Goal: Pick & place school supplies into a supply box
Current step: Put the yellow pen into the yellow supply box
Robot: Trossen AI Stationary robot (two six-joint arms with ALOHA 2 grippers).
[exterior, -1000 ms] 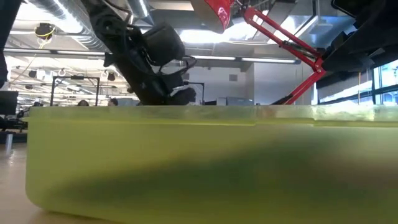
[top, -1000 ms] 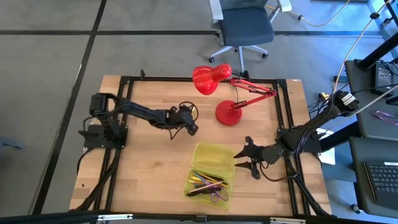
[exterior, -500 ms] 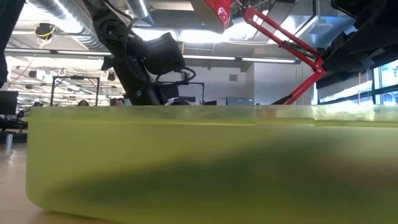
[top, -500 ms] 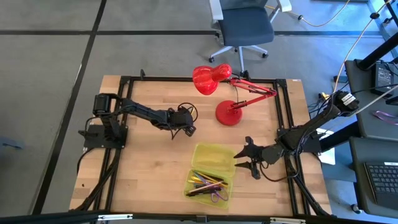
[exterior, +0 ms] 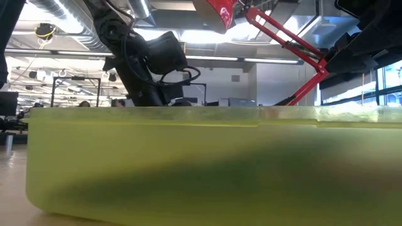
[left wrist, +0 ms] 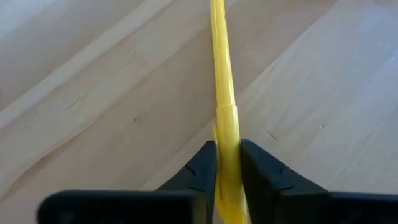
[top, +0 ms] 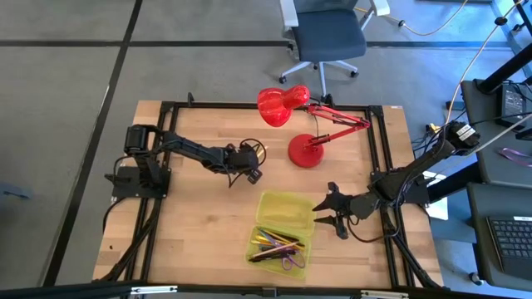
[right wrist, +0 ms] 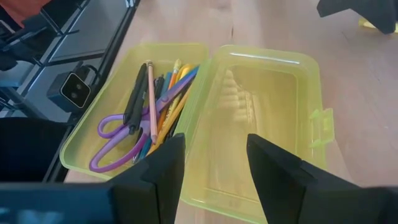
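two dark arms work over one wooden table [top: 199, 216]. the left gripper [top: 252, 174] sits a little below the middle of the high view, low over the bare wood. in the left wrist view its two fingers [left wrist: 202, 168] are pinched tight on one yellow pencil [left wrist: 224, 93], which runs straight away from the fingers and lies along the table planks.

the right gripper [top: 326, 211] is in the lower right of the high view, just beside the right edge of the box, its two fingers part open with nothing between them; the right wrist view shows the same, the two dark fingers [right wrist: 163, 168] apart and the box beyond them.

one yellow-green box [top: 285, 209] lies open in the lower middle of the high view, two halves hinged side by side. the half nearer the bottom of the frame holds the supplies: one pair of purple scissors [right wrist: 115, 140], at least two black pens [right wrist: 135, 93], one pink pencil [right wrist: 150, 99], and a bundle of yellow, orange and blue sticks too crowded to count. the other half [right wrist: 261, 118] holds nothing.

one red desk lamp [top: 293, 116] stands at the upper middle of the table. in the low view the box wall [exterior: 188, 163] fills the lower part of the frame.
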